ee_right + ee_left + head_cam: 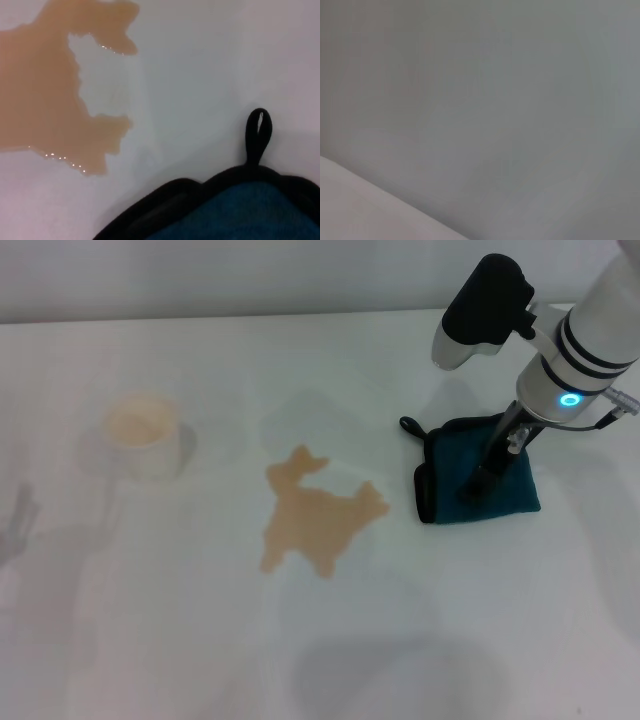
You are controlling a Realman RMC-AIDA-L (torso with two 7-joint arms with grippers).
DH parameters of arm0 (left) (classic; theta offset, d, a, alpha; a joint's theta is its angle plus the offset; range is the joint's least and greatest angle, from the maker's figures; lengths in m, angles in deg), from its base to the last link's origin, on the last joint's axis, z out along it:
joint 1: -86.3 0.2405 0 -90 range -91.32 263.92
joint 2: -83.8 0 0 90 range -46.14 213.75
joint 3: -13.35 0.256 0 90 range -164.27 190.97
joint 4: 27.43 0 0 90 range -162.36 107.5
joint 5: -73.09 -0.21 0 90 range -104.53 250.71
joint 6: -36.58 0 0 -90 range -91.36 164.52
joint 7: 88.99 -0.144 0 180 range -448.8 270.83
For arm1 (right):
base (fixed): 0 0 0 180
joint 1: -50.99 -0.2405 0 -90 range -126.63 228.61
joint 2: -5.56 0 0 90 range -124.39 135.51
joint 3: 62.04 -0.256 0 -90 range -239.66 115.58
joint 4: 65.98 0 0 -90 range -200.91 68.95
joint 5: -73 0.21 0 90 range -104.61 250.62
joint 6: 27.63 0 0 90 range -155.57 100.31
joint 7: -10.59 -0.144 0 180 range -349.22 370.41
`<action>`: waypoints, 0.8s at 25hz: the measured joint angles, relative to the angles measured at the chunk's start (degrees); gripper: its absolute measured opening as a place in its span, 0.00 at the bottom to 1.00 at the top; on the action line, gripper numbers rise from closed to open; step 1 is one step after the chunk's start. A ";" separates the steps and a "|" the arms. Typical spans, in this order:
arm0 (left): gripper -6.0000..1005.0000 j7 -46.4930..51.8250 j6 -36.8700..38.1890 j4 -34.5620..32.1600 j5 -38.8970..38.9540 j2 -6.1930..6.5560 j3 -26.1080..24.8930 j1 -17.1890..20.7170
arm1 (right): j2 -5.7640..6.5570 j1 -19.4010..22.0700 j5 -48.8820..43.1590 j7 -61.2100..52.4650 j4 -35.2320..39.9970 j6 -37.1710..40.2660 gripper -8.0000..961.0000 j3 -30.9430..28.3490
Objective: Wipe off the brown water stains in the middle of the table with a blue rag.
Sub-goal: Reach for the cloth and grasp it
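Centrally, the brown water stains (318, 515) lie on the white surface (200, 640). Right of them, the right gripper (478, 483) presses on the blue rag (505, 490); its opening cannot be told. A cream cup (143, 434) stands far left.

Right pincer (478, 483) tips indistinct against rag (478, 485)

Soft even light, faint shadows on the table (200, 640) (left wrist view blurred).

White glossy table (150, 640); light-brown stain (318, 512); teal-blue rag (478, 480), black edging and black loop (259, 132); cream-coloured cup (143, 433); white-and-black arm (560, 330).
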 joint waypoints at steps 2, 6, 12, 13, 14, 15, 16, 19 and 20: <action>0.89 0.00 0.01 -0.02 0.00 -0.05 0.00 -0.01 | 0.03 -0.01 0.07 0.00 -0.46 -0.43 0.86 0.02; 0.89 0.00 0.01 -0.02 0.00 -0.09 0.00 -0.13 | 0.03 0.00 0.08 -0.01 -0.65 -0.47 0.86 0.04; 0.89 2.03 -0.06 -0.12 0.00 0.06 0.00 -0.19 | 0.11 0.05 0.09 -0.04 -0.66 0.29 0.86 0.10; 0.89 2.29 -0.06 -0.15 0.00 0.08 0.00 -0.18 | 0.13 0.05 0.05 -0.06 -0.66 0.49 0.86 0.13; 0.89 2.46 -0.06 -0.20 0.00 0.09 0.00 -0.18 | 0.16 0.05 0.02 -0.11 -0.65 0.68 0.86 0.14; 0.89 2.51 -0.06 -0.23 0.00 0.10 0.00 -0.18 | 0.19 0.05 0.01 -0.16 -0.62 0.97 0.86 0.17; 0.89 2.53 -0.06 -0.27 0.00 0.10 0.00 -0.18 | 0.19 0.05 -0.01 -0.21 -0.54 1.22 0.86 0.19; 0.89 2.54 -0.06 -0.28 0.00 0.10 0.00 -0.18 | 0.20 -0.18 -0.43 -0.54 -0.46 1.92 0.83 0.24; 0.89 2.55 -0.06 -0.23 0.00 0.10 0.00 -0.18 | 0.19 -0.24 -0.53 -0.55 -0.46 2.05 0.81 0.25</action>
